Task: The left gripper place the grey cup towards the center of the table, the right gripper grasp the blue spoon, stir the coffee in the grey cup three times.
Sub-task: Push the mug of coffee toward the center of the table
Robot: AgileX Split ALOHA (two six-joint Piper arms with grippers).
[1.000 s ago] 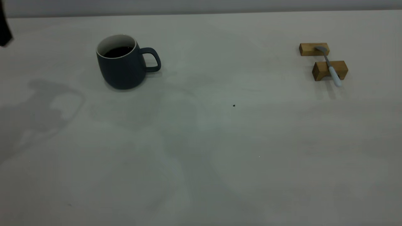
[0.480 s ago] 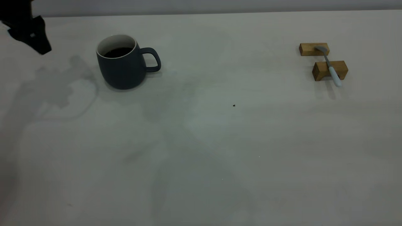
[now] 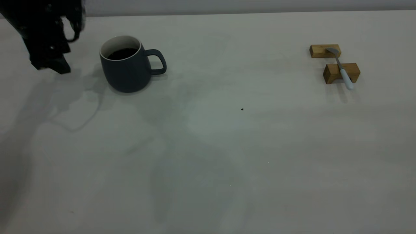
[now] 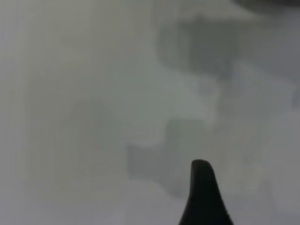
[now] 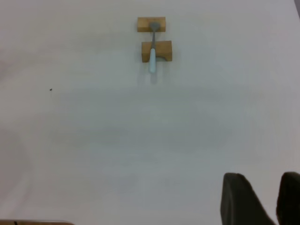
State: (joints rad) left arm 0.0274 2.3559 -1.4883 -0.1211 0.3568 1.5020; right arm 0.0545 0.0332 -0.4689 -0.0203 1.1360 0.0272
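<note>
The grey cup (image 3: 128,70) stands at the back left of the table (image 3: 208,156), its handle pointing toward the middle and dark coffee (image 3: 122,53) inside. My left gripper (image 3: 52,65) hangs just left of the cup, not touching it. The left wrist view shows one dark finger (image 4: 202,197) over bare table and the other lies outside the picture, so the jaws stand wide. The blue spoon (image 3: 342,70) lies across two wooden blocks at the back right. My right gripper (image 5: 265,187) shows only in its wrist view, far from the spoon (image 5: 152,58), jaws part open and empty.
The two wooden blocks (image 3: 325,51) (image 3: 351,72) carry the spoon, bowl on the farther one. A tiny dark speck (image 3: 242,109) marks the tabletop near the middle. Arm shadows fall across the left and front of the table. A grey wall runs behind the table's far edge.
My left gripper has come in from the upper left corner, moving down and right toward the cup. The cup, spoon and blocks have not moved.
</note>
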